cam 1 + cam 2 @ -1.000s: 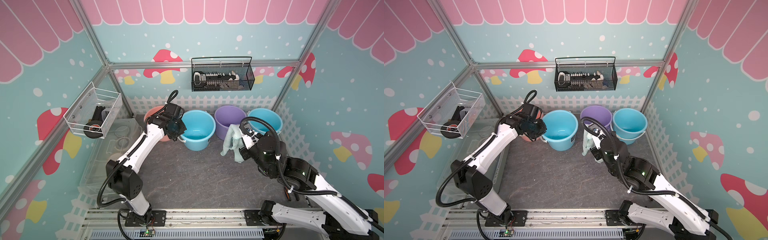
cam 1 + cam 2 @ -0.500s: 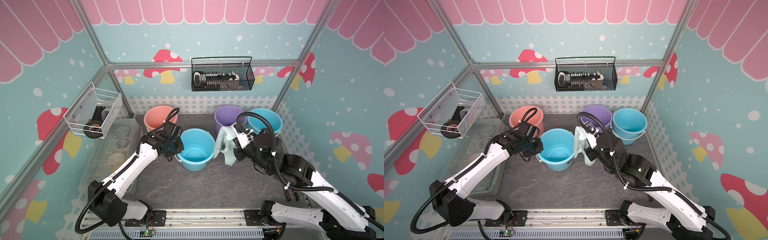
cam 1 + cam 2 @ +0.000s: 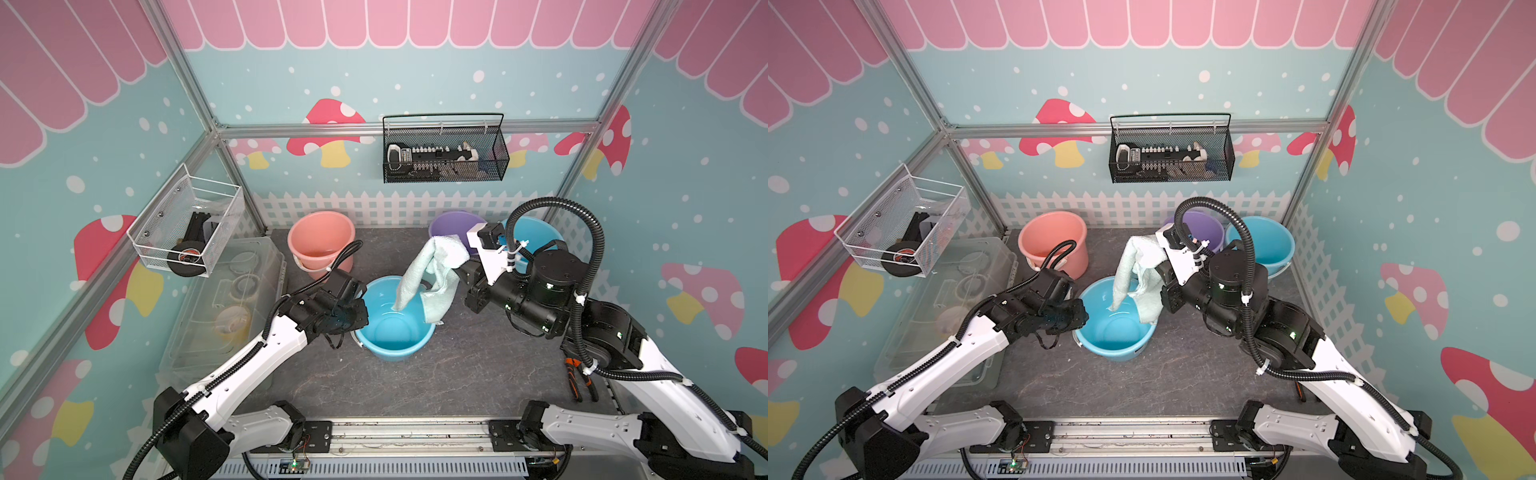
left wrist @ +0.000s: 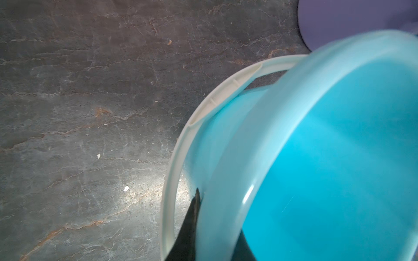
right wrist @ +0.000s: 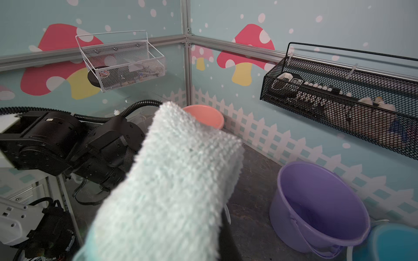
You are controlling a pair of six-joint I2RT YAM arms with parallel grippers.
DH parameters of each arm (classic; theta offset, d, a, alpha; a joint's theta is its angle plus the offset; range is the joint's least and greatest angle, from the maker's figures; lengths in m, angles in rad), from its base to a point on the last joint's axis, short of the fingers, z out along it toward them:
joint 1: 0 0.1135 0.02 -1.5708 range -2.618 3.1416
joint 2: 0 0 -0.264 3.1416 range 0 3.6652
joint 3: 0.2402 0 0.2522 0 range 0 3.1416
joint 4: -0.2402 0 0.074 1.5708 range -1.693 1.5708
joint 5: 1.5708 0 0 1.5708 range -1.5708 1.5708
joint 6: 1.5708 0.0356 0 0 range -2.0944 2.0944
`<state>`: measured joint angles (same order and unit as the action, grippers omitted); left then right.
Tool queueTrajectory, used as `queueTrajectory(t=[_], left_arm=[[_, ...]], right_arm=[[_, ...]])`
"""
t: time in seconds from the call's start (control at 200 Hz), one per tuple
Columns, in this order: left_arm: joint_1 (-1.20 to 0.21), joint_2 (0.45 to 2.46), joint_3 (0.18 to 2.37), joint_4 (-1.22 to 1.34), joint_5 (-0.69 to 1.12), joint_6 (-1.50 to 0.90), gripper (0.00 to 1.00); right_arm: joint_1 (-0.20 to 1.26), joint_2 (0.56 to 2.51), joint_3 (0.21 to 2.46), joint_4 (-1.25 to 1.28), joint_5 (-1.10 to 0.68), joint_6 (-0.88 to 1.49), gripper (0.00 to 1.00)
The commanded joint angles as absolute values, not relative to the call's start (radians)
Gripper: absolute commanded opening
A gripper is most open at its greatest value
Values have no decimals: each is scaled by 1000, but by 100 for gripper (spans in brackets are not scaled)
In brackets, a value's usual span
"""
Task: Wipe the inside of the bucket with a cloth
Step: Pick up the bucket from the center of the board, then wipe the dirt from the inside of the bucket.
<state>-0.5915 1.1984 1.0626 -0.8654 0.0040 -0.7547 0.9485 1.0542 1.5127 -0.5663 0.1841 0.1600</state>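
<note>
Left gripper [image 3: 358, 319] pinches bucket [image 3: 395, 338] rim at 9 o'clock, steadying it; right gripper [image 3: 457, 272], jaws hidden, apparently clamps cloth [image 3: 430, 270]. Its tail dangles inside from 1 o'clock.

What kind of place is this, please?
Probably a robot training booth styled as a playroom: mushroom-print walls on a metal frame, with the left arm and right arm bolted to a front rail.

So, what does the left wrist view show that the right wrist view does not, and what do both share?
Only the left wrist view: the inside of the front blue bucket and its white handle. Only the right wrist view: the cloth, the pink bucket and the black wire basket. Both: the purple bucket and the dark table.
</note>
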Motion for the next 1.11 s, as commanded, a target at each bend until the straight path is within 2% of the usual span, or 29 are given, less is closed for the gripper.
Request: queueTrajectory(t=[0.0,0.715,0.986,1.101], left_arm=[[-605,1170,1063,-809,9,-757,0],[-698,1181,1088,-807,-9,-731,0],[-735,1193,1119,-807,-48,-708,0],[-744,1198,1113,-801,-56,-709,0]], right_arm=[[945,1076,1513,-537,163,176,0],[945,1144,1414,-525,144,204,0],[944,1157,1309,-547,149,76,0],[945,1167,1260,-565,83,-28,0]])
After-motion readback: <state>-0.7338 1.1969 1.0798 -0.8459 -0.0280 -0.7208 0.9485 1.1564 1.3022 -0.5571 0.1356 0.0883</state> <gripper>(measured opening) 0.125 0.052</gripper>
